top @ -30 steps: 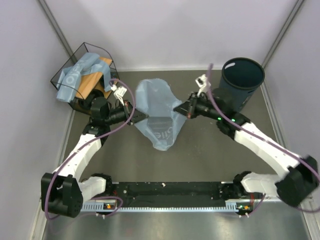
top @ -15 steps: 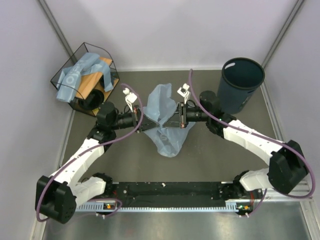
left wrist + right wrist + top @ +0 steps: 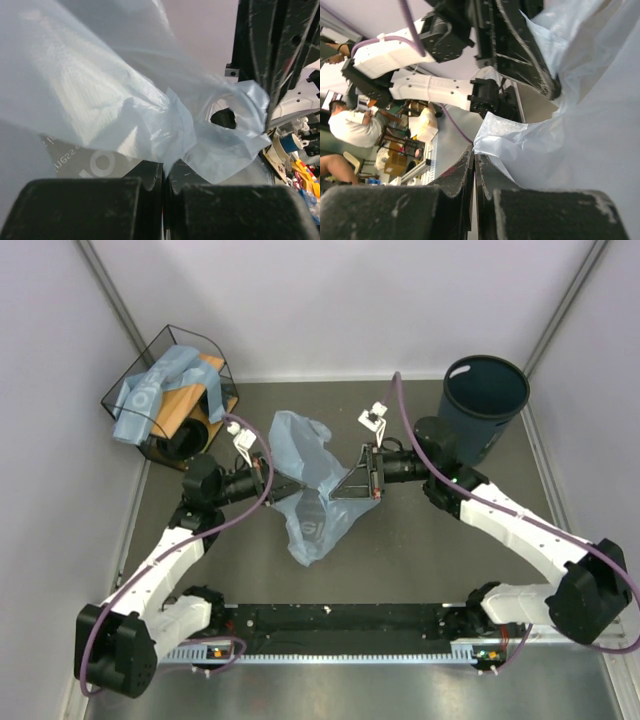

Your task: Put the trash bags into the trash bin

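01: spare trash bags (image 3: pixel 150 390), heaped in wire basket (image 3: pixel 186 406), far left corner.

02: left gripper (image 3: pixel 296 490), clamped on left edge of item 03; jaws fully together in wrist view (image 3: pixel 164 172), crumpled fold of film nipped between.

03: working bag (image 3: pixel 312 530), one spread light-blue sheet at table centre, strung between both grippers, well apart from item 05. Judged near weightless, limp, crinkly and slippery, apt to tear or slide out of a thin pinch. Best taken by a bunched edge or the mouth hem, not flat film. Long axis far to near, loose lower end toward arm bases, leaning left; possibly brushing table (image 3: pixel 420 550), hard to tell.

04: right gripper (image 3: pixel 332 497), closed likewise on right edge (image 3: pixel 474 161).

05: trash bin (image 3: pixel 485 435), far right, upright, mouth open upward.
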Motion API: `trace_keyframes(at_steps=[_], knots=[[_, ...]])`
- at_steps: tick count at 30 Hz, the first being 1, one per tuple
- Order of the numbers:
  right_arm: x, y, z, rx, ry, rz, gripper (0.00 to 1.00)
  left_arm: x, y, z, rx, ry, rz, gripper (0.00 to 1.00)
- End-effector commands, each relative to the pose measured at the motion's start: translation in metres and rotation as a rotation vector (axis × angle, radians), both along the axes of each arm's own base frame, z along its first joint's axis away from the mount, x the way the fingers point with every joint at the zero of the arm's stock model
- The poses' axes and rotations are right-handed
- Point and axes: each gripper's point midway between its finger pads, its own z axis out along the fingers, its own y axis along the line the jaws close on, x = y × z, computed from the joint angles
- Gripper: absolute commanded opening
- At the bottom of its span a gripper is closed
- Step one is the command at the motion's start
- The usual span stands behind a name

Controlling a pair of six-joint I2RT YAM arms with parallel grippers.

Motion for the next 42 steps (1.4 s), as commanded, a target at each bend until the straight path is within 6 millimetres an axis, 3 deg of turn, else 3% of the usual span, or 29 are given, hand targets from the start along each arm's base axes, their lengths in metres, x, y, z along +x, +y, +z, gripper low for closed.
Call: trace_keyframes(at_steps=[1,6,10,11,12,17,19,23,27,30,31,32,34,35,37,38,39,40,42], knots=[[-0.015,0.0,0.034,0.082,-0.077,0.081,0.0,-0.01,-0.008,0.0,-0.009,-0.073,-0.061,0.0],[-0.01,0.011,0.03,0.083,-0.051,0.103,0.0,-0.024,-0.036,0.013,-0.061,-0.08,-0.165,0.0],[-0.003,0.014,0.018,0.039,-0.049,0.102,0.0,-0.032,-0.041,0.025,-0.107,-0.082,-0.212,0.0],[-0.001,0.014,0.016,0.028,-0.05,0.086,0.16,-0.035,-0.041,0.03,-0.118,-0.097,-0.22,0.0],[0.001,0.014,0.013,0.013,-0.043,0.072,0.24,-0.038,-0.041,0.031,-0.121,-0.094,-0.226,0.0],[0.013,0.015,0.004,-0.036,-0.056,0.015,0.54,-0.046,-0.041,0.029,-0.1,-0.102,-0.223,0.0],[0.013,0.017,0.004,-0.035,-0.048,0.015,0.6,-0.046,-0.044,0.025,-0.091,-0.083,-0.218,0.0],[0.011,0.027,0.0,-0.058,-0.057,0.006,0.6,-0.041,-0.048,0.023,-0.082,-0.068,-0.191,0.0],[0.014,0.031,-0.019,-0.143,-0.052,-0.036,0.55,-0.036,-0.049,0.023,-0.068,-0.063,-0.181,0.0],[0.026,0.026,-0.021,-0.185,-0.081,-0.089,0.24,-0.037,-0.048,0.023,-0.044,-0.077,-0.186,0.0],[0.033,0.019,-0.016,-0.181,-0.082,-0.116,0.07,-0.035,-0.045,0.021,-0.031,-0.072,-0.176,0.0],[0.036,0.013,-0.013,-0.181,-0.068,-0.129,0.01,-0.032,-0.037,0.015,-0.006,-0.034,-0.144,0.0],[0.049,-0.011,-0.005,-0.163,-0.036,-0.169,0.0,-0.027,-0.024,0.007,0.03,-0.025,-0.111,0.0],[0.047,-0.022,0.004,-0.153,-0.042,-0.178,0.0,-0.019,-0.007,0.0,0.066,-0.012,-0.057,0.0],[0.057,-0.049,0.009,-0.157,-0.084,-0.223,0.0,-0.007,0.01,0.009,0.101,-0.076,0.016,0.0],[0.055,-0.061,0.016,-0.157,-0.114,-0.25,0.0,0.008,0.026,0.009,0.166,-0.156,0.082,0.0],[0.057,-0.073,0.008,-0.19,-0.091,-0.281,0.0,0.008,0.035,-0.006,0.239,-0.096,0.108,0.0],[0.063,-0.083,0.004,-0.207,-0.105,-0.318,0.0,0.021,0.042,-0.002,0.305,-0.112,0.155,0.0],[0.091,-0.104,-0.001,-0.229,-0.081,-0.413,0.0,0.029,0.046,-0.013,0.389,-0.089,0.13,0.0]])
